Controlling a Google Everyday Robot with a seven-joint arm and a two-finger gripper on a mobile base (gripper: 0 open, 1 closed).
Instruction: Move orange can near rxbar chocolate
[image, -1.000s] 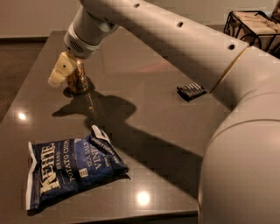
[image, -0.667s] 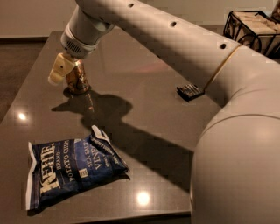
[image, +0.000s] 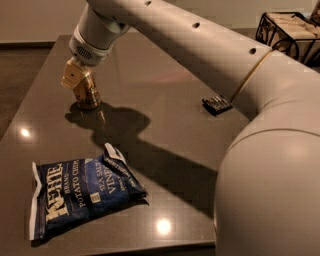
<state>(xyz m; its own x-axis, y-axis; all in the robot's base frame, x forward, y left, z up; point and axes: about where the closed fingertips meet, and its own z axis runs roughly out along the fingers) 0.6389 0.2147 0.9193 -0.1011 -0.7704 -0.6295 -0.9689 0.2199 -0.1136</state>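
The orange can (image: 90, 96) stands at the far left of the dark table (image: 165, 75), upright or slightly tilted. My gripper (image: 80, 86) comes down from the arm above, and its pale fingers (image: 71, 78) are closed around the can's upper part. I cannot tell whether the can's base touches the table. The rxbar chocolate (image: 216, 104), a small black bar, lies flat on the table far to the right of the can, beside my arm.
A large blue Kettle chip bag (image: 82, 192) lies near the table's front left edge. A wire basket (image: 290, 30) stands off the table at the back right. My arm's thick lower body (image: 270, 190) fills the right foreground.
The gripper stays on the can at almost the same spot. The arm has shifted slightly.
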